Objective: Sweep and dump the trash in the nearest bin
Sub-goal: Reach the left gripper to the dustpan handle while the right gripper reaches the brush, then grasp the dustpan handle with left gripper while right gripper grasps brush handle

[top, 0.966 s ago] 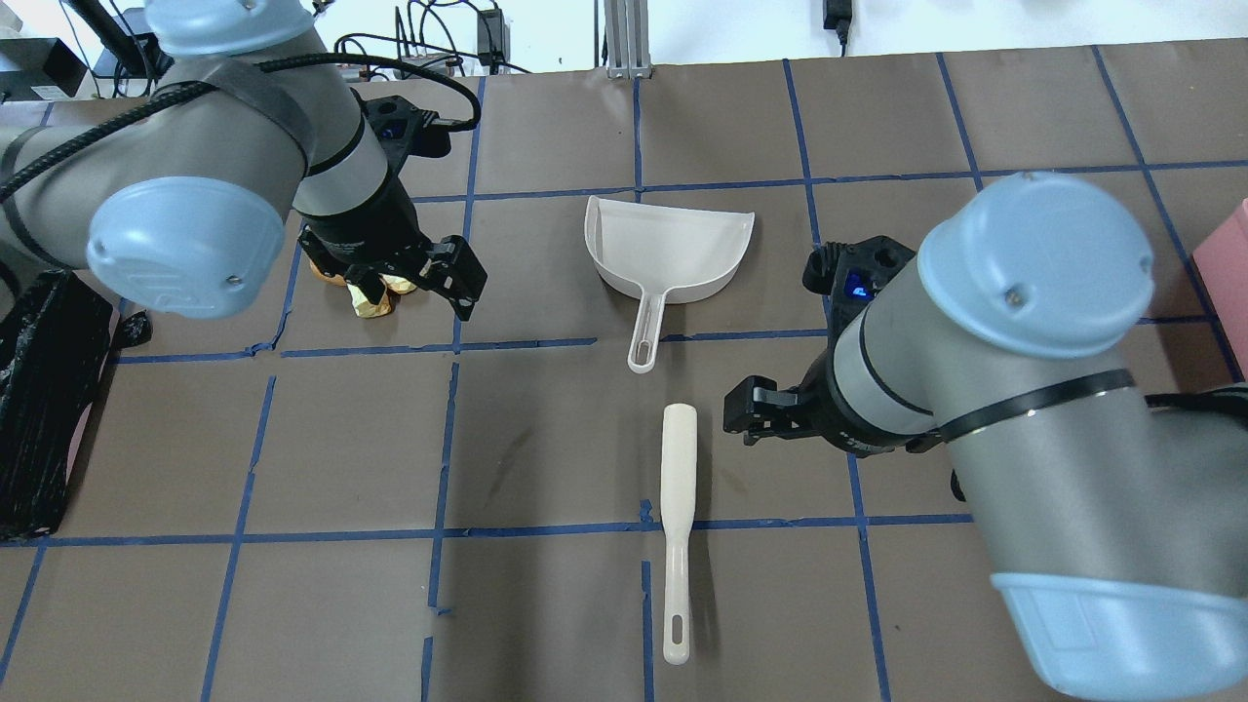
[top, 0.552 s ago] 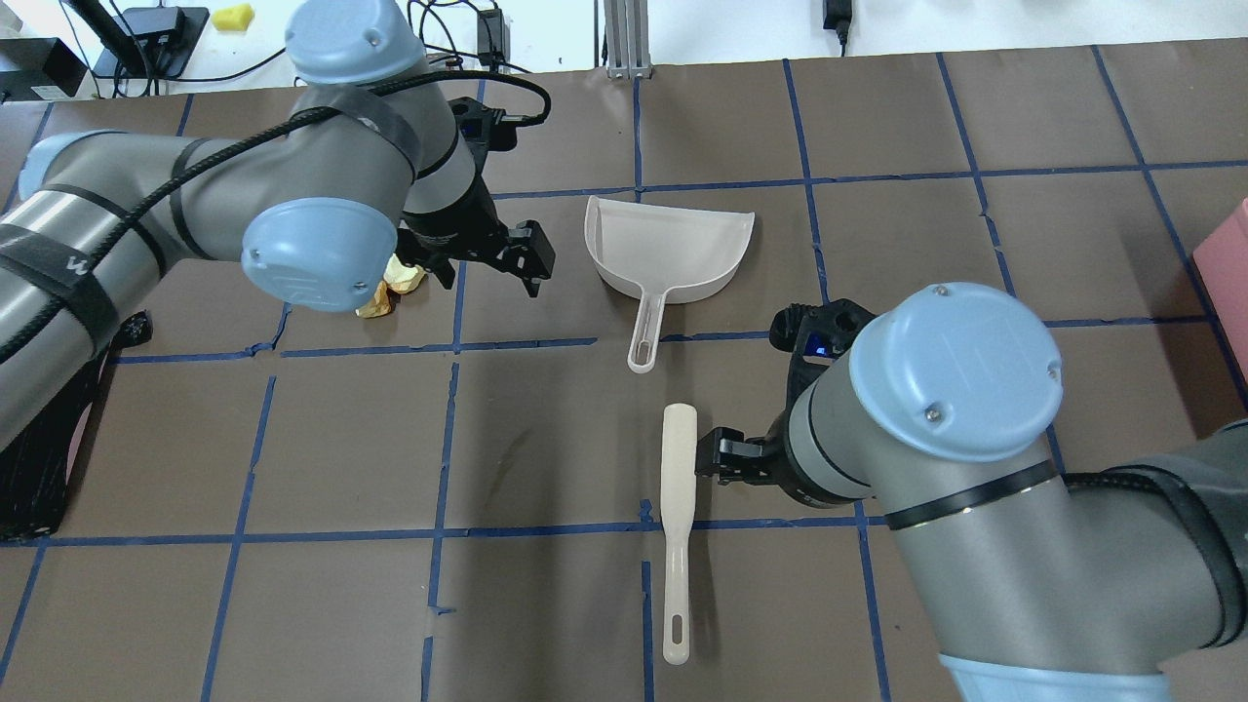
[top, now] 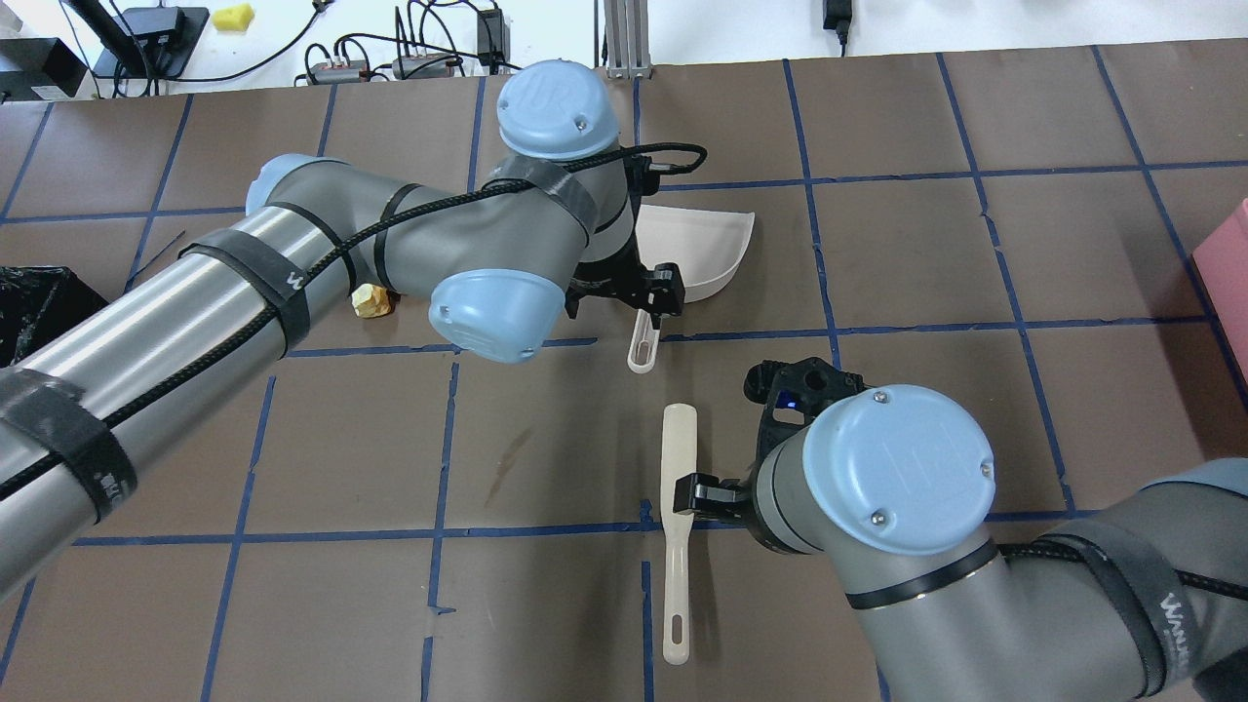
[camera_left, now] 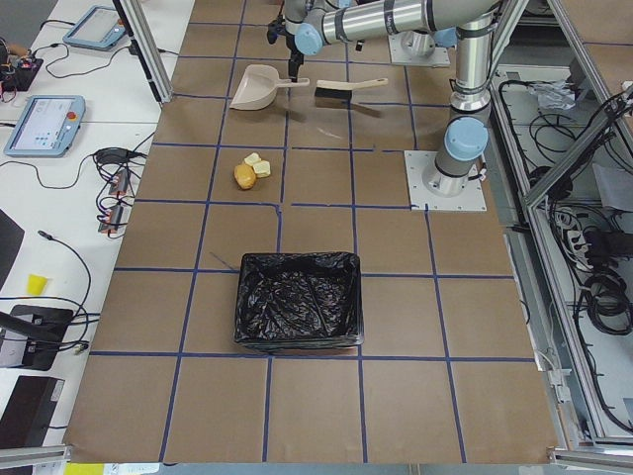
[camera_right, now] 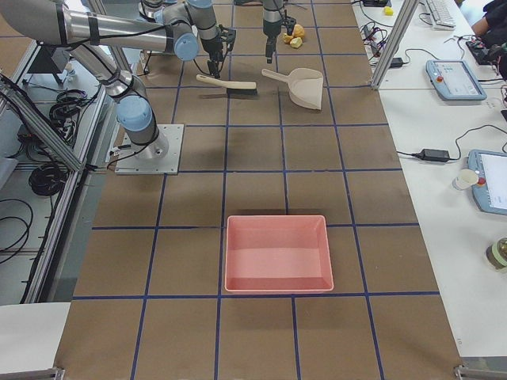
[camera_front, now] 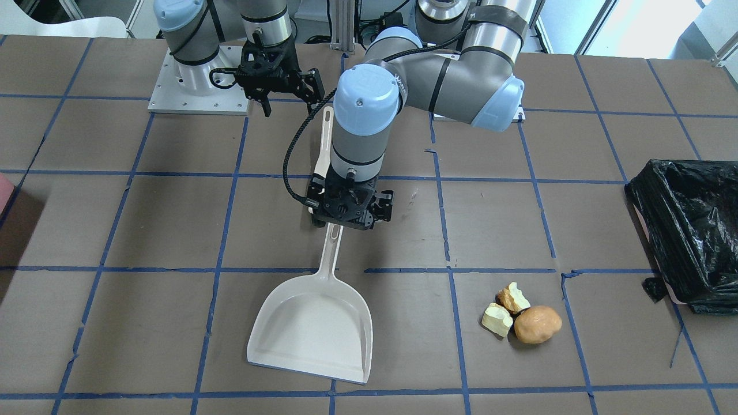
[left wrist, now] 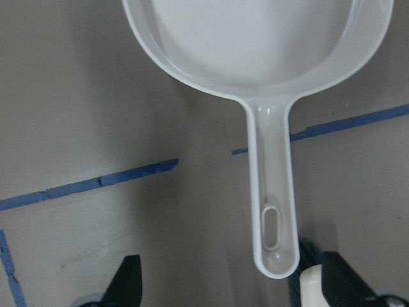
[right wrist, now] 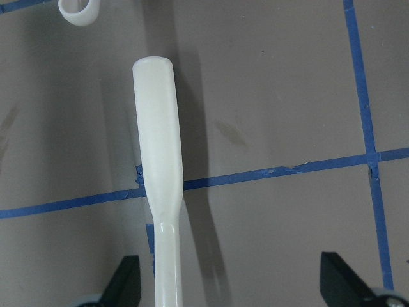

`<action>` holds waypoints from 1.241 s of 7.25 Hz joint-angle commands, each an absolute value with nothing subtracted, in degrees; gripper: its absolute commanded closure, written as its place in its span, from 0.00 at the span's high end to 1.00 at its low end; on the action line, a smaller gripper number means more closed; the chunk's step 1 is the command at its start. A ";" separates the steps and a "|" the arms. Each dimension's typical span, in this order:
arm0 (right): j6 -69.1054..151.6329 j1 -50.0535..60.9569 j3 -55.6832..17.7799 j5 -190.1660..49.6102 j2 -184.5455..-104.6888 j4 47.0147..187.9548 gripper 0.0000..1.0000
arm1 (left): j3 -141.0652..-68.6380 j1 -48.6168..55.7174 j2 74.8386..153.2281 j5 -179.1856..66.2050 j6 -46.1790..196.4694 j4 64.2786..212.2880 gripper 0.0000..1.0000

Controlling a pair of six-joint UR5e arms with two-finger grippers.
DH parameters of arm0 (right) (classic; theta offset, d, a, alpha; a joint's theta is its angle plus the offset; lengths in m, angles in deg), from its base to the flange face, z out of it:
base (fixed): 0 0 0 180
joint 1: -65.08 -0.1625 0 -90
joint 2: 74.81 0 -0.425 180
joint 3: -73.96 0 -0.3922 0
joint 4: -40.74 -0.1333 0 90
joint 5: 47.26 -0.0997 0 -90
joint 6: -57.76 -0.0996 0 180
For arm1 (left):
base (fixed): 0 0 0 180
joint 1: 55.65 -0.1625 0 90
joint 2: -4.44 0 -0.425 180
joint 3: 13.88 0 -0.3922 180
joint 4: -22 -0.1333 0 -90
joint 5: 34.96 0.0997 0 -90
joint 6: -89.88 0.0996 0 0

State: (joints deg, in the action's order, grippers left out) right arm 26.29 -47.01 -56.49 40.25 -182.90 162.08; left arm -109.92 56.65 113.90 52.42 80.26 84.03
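The trash, a tan potato-like lump [camera_front: 537, 324] and two pale yellow chunks [camera_front: 497, 319], lies in a cluster on the table left of the dustpan; one chunk [top: 371, 301] shows in the overhead view. The bin [camera_front: 686, 230] with its black bag stands at the table's left end [camera_left: 297, 297]. A white dustpan [camera_front: 314, 328] lies flat. My left gripper [left wrist: 233, 288] is open and empty above the dustpan's handle [left wrist: 271, 192]. My right gripper [right wrist: 233, 288] is open and empty above the cream brush [right wrist: 156, 147], whose handle lies nearer one finger.
A pink tray [camera_right: 277, 253] stands at the table's right end, its edge showing in the overhead view [top: 1233, 273]. The brush [top: 678, 507] lies just behind the dustpan's handle end. Blue tape lines grid the brown table. Both arm bases stand at the table's rear edge.
My left arm has swung right, from over the trash to above the dustpan's handle. My right gripper has moved left and back until it is over the brush. Both stay open.
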 commanded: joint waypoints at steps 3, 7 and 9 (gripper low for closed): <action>23.16 -48.82 -56.91 40.20 -181.60 163.43 0.99 | -110.82 58.17 118.60 52.58 78.89 75.19 1.00; 20.94 -50.58 -57.53 40.55 -181.51 163.26 1.00 | -112.85 58.17 119.92 52.76 78.71 75.00 0.90; 21.11 -50.58 -57.53 40.63 -181.42 163.26 1.00 | -111.88 58.17 120.19 52.76 78.54 75.00 0.60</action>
